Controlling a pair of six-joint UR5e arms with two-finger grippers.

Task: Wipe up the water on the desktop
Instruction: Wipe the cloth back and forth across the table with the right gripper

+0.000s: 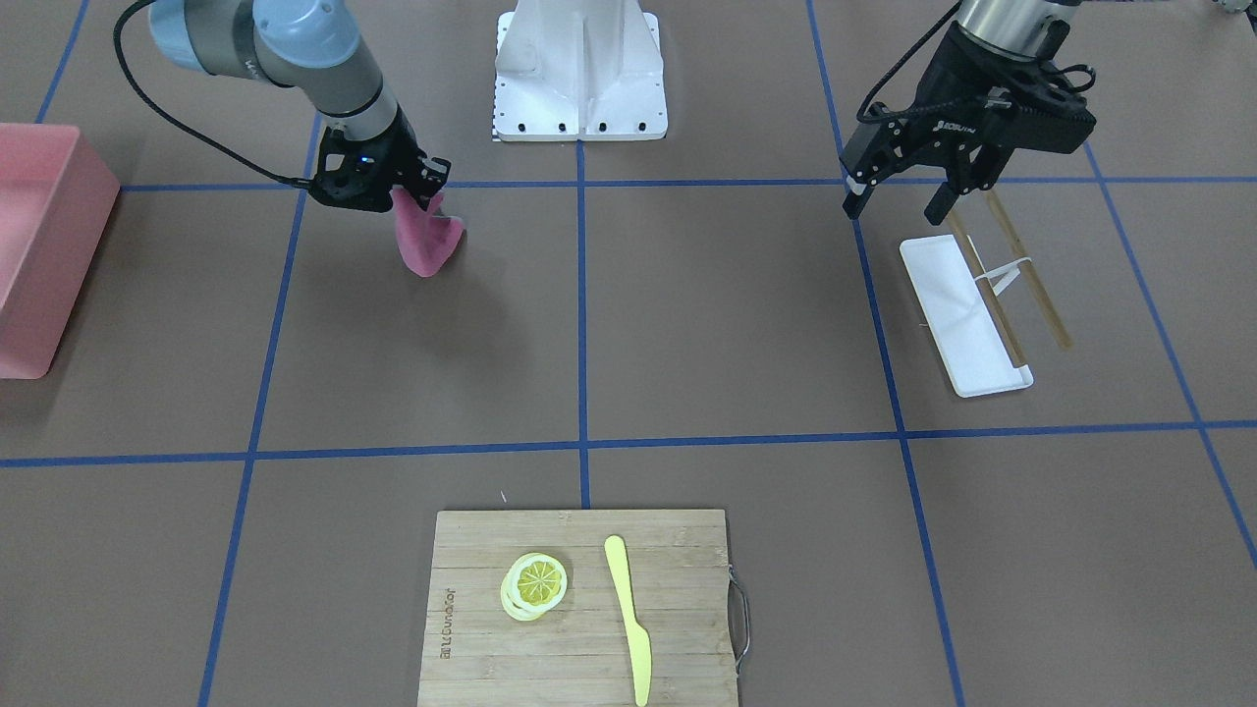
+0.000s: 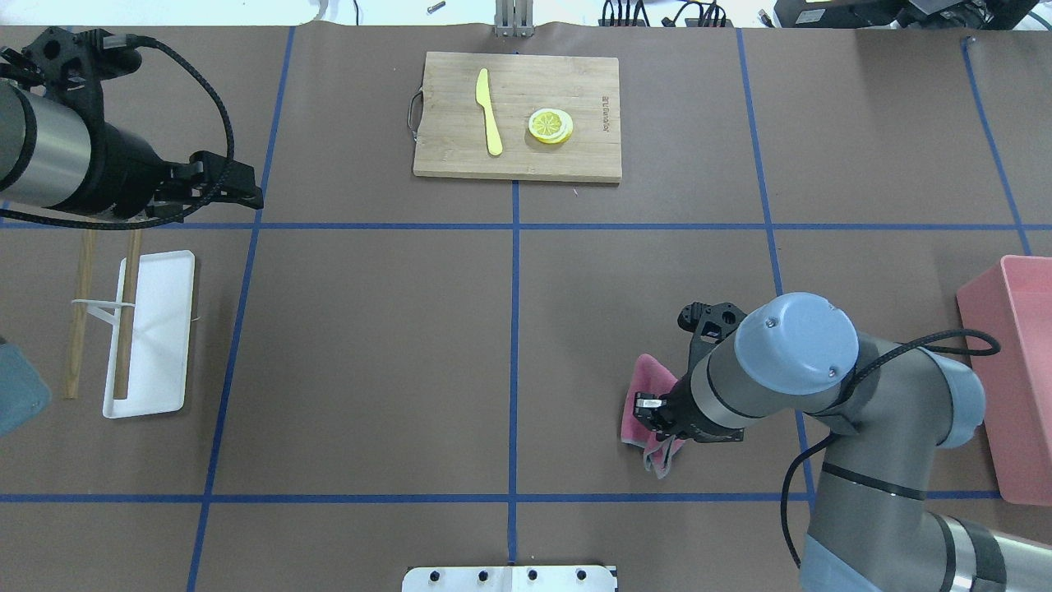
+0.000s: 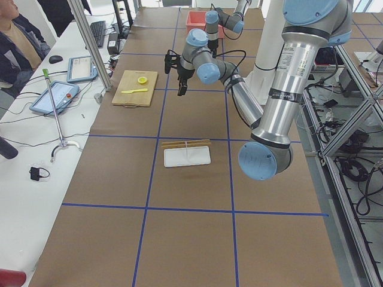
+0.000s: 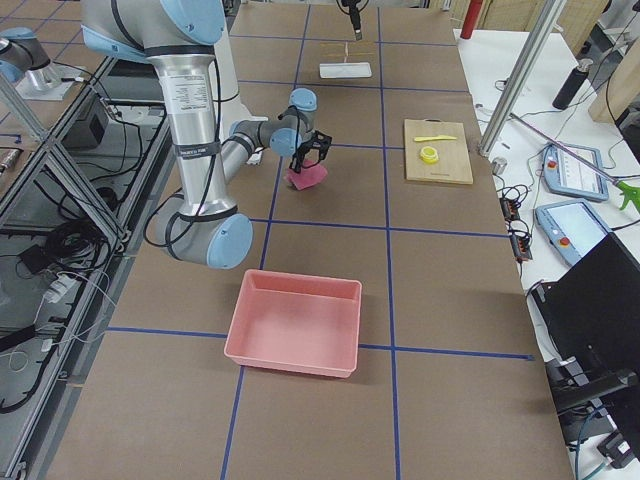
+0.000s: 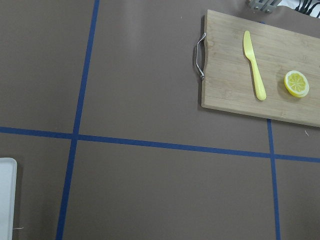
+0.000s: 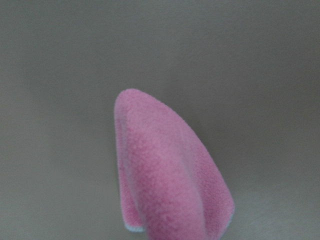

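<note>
The brown desktop (image 1: 737, 314) with blue tape lines shows no water that I can make out. My right gripper (image 1: 417, 191) is shut on a pink cloth (image 1: 427, 241), which hangs down from it over the desktop; I cannot tell whether its lower end touches. The cloth also shows in the overhead view (image 2: 641, 403) and in the right wrist view (image 6: 170, 175). My left gripper (image 1: 899, 201) is open and empty, held above the desktop to the side of a white tray (image 1: 962, 314).
A pink bin (image 1: 39, 245) stands on the table on my right side. Two chopsticks (image 1: 1026, 275) lie propped over the white tray. A bamboo cutting board (image 1: 584, 599) holds a lemon slice (image 1: 537, 581) and a yellow knife (image 1: 628, 619).
</note>
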